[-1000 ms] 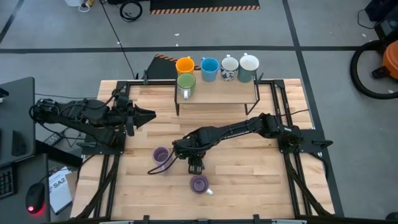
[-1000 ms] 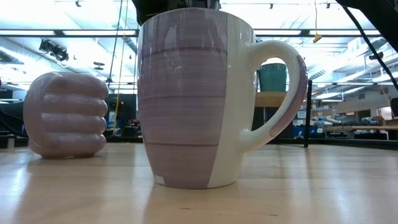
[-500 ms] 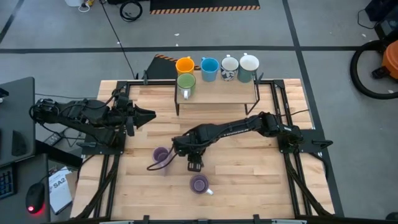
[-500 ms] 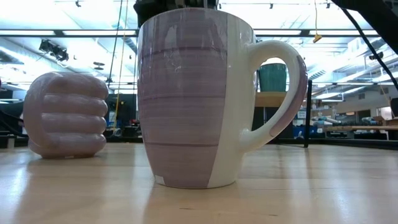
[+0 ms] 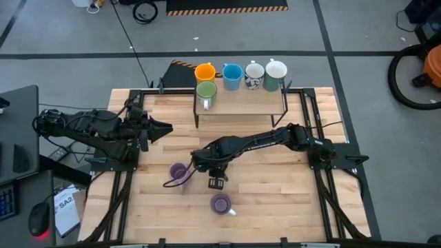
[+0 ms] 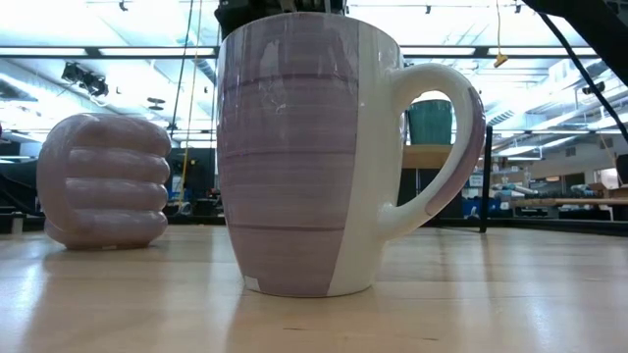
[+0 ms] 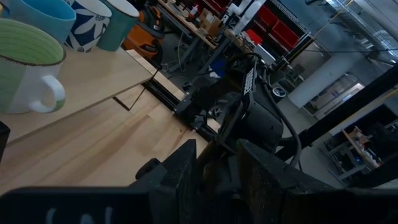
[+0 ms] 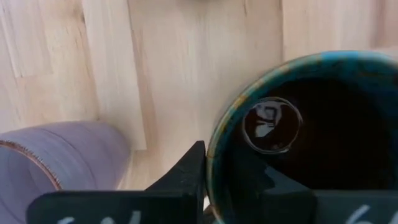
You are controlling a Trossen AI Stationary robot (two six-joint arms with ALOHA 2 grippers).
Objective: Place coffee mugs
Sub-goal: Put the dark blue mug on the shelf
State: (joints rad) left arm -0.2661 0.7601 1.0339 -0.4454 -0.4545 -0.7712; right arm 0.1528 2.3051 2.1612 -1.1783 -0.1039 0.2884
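From above: five mugs stand on the shelf [image 5: 241,103]; two lilac mugs [image 5: 178,171] wait on the table, with the right gripper [image 5: 216,182] between them. Left gripper [image 5: 162,127] idles, fingers apart. Right wrist: fingers [image 8: 186,171] clamp a dark mug [image 8: 292,137] by its rim.

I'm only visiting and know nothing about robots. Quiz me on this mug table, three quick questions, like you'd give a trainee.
1. How many mugs stand on the raised shelf at the table's back?
2. True or false: the two lilac mugs are stacked one inside the other.
3. The right gripper has its fingers either side of which mug's rim? A) green B) dark mug C) orange

Key: 1. Five. 2. False, they stand apart on the table. 3. B.
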